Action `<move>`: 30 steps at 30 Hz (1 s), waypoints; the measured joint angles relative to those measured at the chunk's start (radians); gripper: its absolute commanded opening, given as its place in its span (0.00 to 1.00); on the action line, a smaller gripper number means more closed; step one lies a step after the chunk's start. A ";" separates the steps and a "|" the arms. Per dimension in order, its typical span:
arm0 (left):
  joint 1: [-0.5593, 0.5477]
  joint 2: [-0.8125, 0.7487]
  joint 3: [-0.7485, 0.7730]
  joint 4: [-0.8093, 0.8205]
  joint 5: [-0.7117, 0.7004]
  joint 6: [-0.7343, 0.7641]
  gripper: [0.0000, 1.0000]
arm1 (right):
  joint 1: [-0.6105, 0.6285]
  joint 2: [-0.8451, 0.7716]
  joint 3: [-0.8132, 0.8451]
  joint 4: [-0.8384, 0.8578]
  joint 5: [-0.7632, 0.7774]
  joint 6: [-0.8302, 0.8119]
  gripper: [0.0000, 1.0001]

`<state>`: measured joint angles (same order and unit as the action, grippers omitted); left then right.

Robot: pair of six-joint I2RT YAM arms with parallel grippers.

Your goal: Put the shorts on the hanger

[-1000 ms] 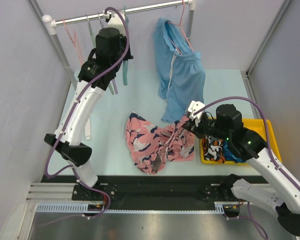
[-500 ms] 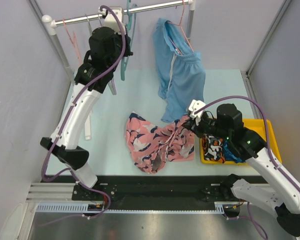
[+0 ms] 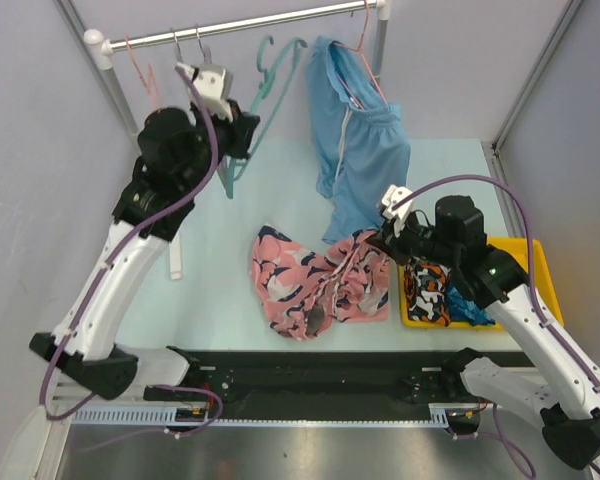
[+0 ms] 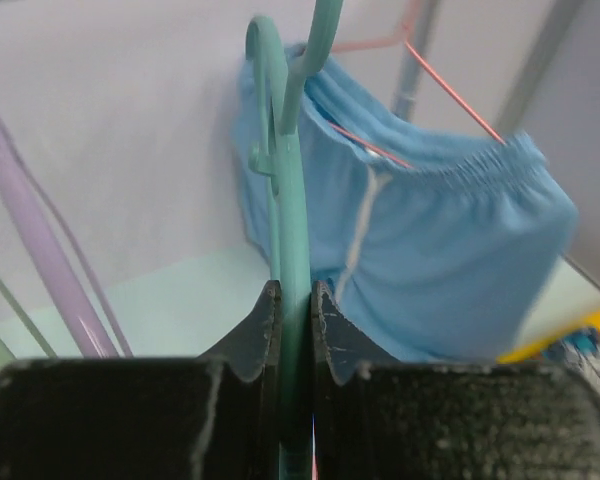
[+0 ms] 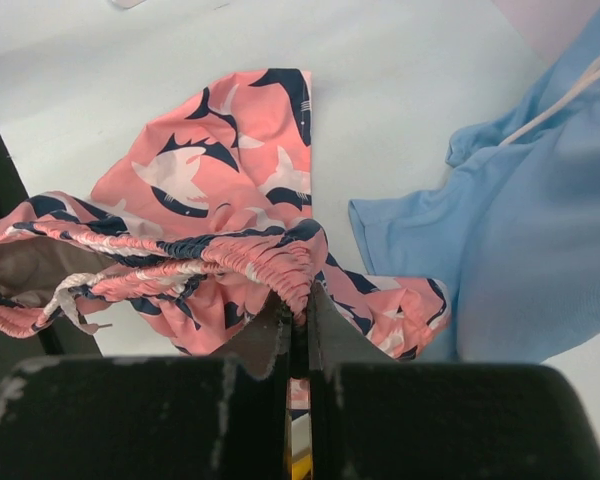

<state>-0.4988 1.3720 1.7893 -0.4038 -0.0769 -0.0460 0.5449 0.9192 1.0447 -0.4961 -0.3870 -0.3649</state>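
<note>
The teal hanger (image 3: 268, 88) hangs tilted just below the rail, its hook up near the bar. My left gripper (image 3: 248, 138) is shut on one of its arms; in the left wrist view the hanger (image 4: 290, 215) runs straight up between the left gripper's (image 4: 295, 305) two fingers. The pink shorts (image 3: 310, 282) with the navy and white print lie crumpled on the table in front of the arms. My right gripper (image 3: 380, 244) is shut on their elastic waistband at the right side. In the right wrist view the shorts (image 5: 215, 185) bunch at the tips of the right gripper (image 5: 298, 305).
Light-blue shorts (image 3: 360, 150) hang on a pink hanger from the rail (image 3: 310, 14) at the back right. A pink hanger (image 3: 145, 72) and a purple hanger (image 4: 40, 260) hang at the left. A yellow bin (image 3: 535, 262) of patterned clothes sits beside the right arm.
My left gripper closed on the teal hanger and pulled back, drawing it off the rail and tilting it. The right gripper, still on the shorts, barely shifted.
</note>
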 measured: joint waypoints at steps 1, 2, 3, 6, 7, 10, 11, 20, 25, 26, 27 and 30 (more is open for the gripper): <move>0.000 -0.029 -0.042 0.011 0.029 0.002 0.00 | -0.008 0.003 0.002 0.000 -0.004 0.003 0.00; 0.000 -0.093 -0.134 0.051 0.080 0.004 0.00 | -0.023 0.008 0.005 0.000 -0.015 0.007 0.00; 0.000 -0.153 -0.211 0.074 0.127 0.004 0.00 | -0.039 0.014 0.008 0.000 -0.025 0.013 0.00; 0.000 -0.294 -0.340 0.112 0.246 0.003 0.00 | -0.072 0.026 0.014 0.000 -0.053 0.022 0.00; 0.000 -0.328 -0.357 0.115 0.277 0.003 0.00 | -0.083 0.028 0.014 0.000 -0.063 0.024 0.00; 0.000 -0.418 -0.414 0.144 0.381 0.002 0.00 | -0.095 0.029 0.015 -0.001 -0.078 0.024 0.00; 0.000 -0.440 -0.439 0.142 0.408 0.003 0.00 | -0.095 0.029 0.016 -0.001 -0.081 0.023 0.00; 0.000 -0.603 -0.660 0.043 0.719 0.081 0.00 | -0.101 0.011 0.020 -0.022 -0.093 -0.004 0.00; 0.000 -0.611 -0.626 -0.146 0.768 0.175 0.00 | -0.144 -0.023 0.020 -0.056 -0.093 -0.032 0.00; 0.000 -0.616 -0.616 -0.181 0.771 0.190 0.00 | -0.154 -0.028 0.020 -0.062 -0.092 -0.036 0.00; 0.000 -0.623 -0.604 -0.221 0.774 0.207 0.00 | -0.160 -0.029 0.020 -0.066 -0.092 -0.039 0.00; 0.000 -0.662 -0.560 -0.349 0.782 0.250 0.00 | -0.168 -0.022 0.020 -0.072 -0.089 -0.044 0.00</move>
<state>-0.4988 0.7101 1.2297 -0.7532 0.7055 0.2043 0.3771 0.8970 1.0645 -0.5678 -0.4755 -0.4091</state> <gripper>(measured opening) 0.127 0.040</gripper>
